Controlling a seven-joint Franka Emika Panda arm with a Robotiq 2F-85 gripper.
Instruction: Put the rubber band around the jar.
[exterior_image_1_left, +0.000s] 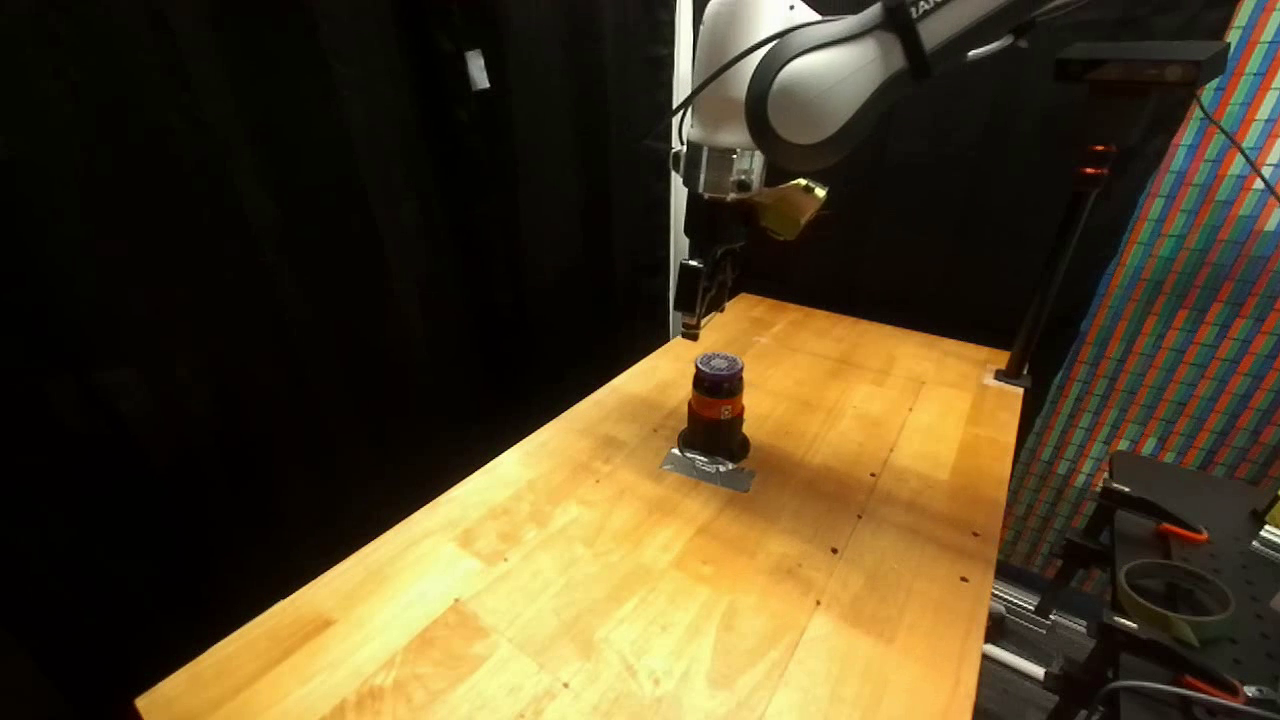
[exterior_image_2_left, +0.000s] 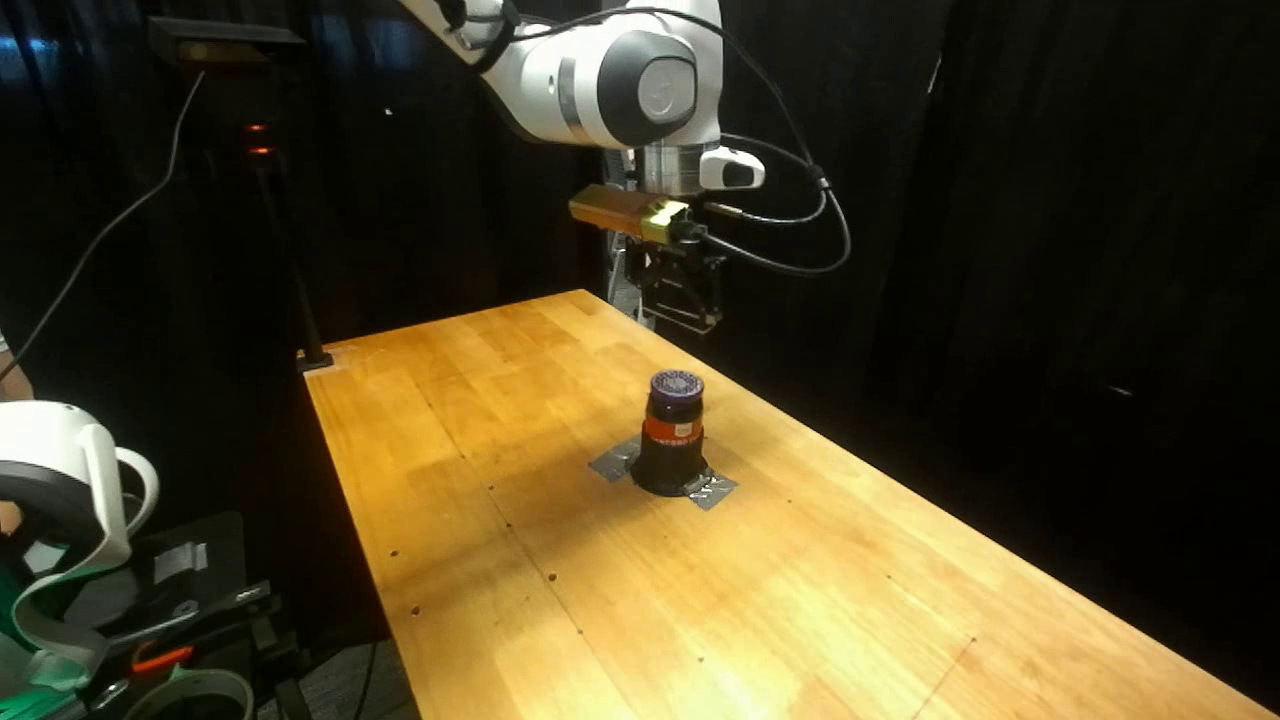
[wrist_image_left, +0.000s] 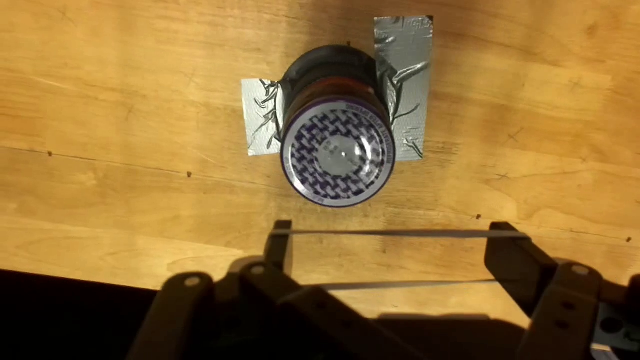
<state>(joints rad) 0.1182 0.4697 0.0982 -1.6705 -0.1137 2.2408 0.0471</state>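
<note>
Wrist view: the jar (wrist_image_left: 338, 150) is upright in a black base (wrist_image_left: 330, 60), silver tape (wrist_image_left: 407, 100) stuck down on both sides of the jar. The gripper (wrist_image_left: 393, 232) is higher than the jar and a bit off to the side of it, fingers (wrist_image_left: 520, 262) spread well apart, with a rubber band (wrist_image_left: 390, 233) stretched around both. The table (wrist_image_left: 500, 95) is wood, kinda beat up, little dark holes (wrist_image_left: 189, 174) and faint scribbled crosses (wrist_image_left: 515, 135) on either side of the jar.

In an exterior view I've got the white arm (exterior_image_1_left: 820, 90) hanging beyond the jar, a black curtain (exterior_image_1_left: 300, 250) left of the jar, and well off to the right of the jar a colorful checkered sheet (exterior_image_1_left: 1150, 340). Also right of the jar, past the table edge, there's a black side table (exterior_image_1_left: 1150, 485) with a roll of tape (exterior_image_1_left: 1205, 627).

In an exterior view there's a tall pole (exterior_image_2_left: 288, 260) by the table edge, back and left of the jar, with a dark box (exterior_image_2_left: 225, 40) up top.
</note>
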